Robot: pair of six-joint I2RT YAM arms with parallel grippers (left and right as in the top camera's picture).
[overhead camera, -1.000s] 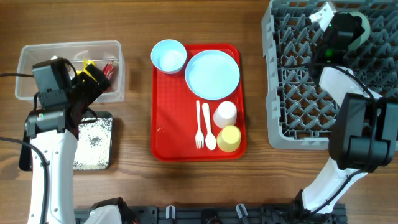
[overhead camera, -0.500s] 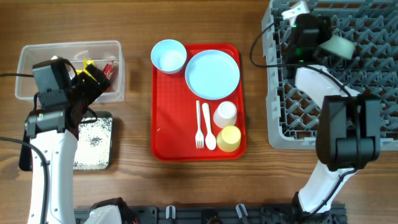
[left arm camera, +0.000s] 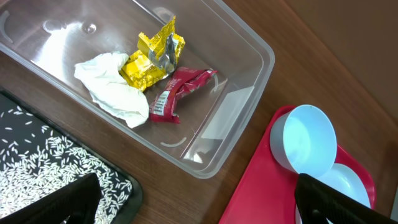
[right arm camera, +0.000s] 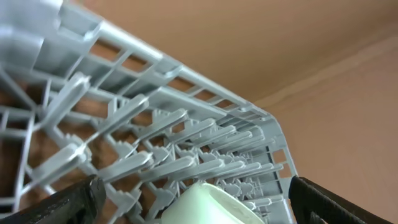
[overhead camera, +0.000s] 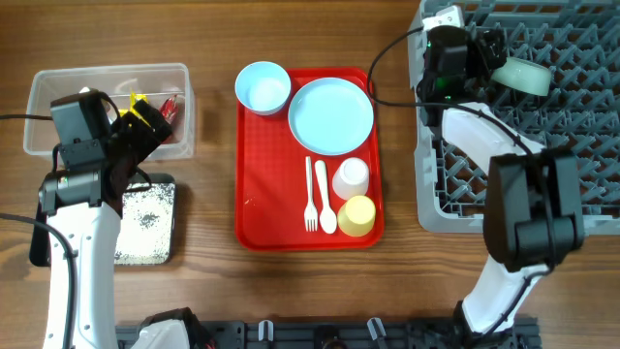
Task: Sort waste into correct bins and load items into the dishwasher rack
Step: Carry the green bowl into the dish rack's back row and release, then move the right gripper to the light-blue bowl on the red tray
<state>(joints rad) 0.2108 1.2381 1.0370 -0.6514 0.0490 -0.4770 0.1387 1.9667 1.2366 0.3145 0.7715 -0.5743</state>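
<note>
The right gripper (right arm camera: 193, 186) is gaping empty just above the pale green bowl (right arm camera: 208, 208) lying in the dishwasher rack (right arm camera: 155, 112), the left gripper (left arm camera: 196, 180) is hanging open and empty over the wrappers (left arm camera: 152, 62) in the clear tub (left arm camera: 261, 56), and the plate (overhead camera: 330, 115) and cups (overhead camera: 351, 177) are awaiting loading.

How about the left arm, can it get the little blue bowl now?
Probably yes. The left gripper hangs open over the clear tub, and the light blue bowl sits uncovered on the red tray's corner nearby, nothing between them.

A flat red serving tray (overhead camera: 271, 184), rounded at the corners with a low rim, lies at the middle of the brown wooden table (overhead camera: 213, 204), its long sides running twelve to six o'clock and the grain nine to three.
</note>
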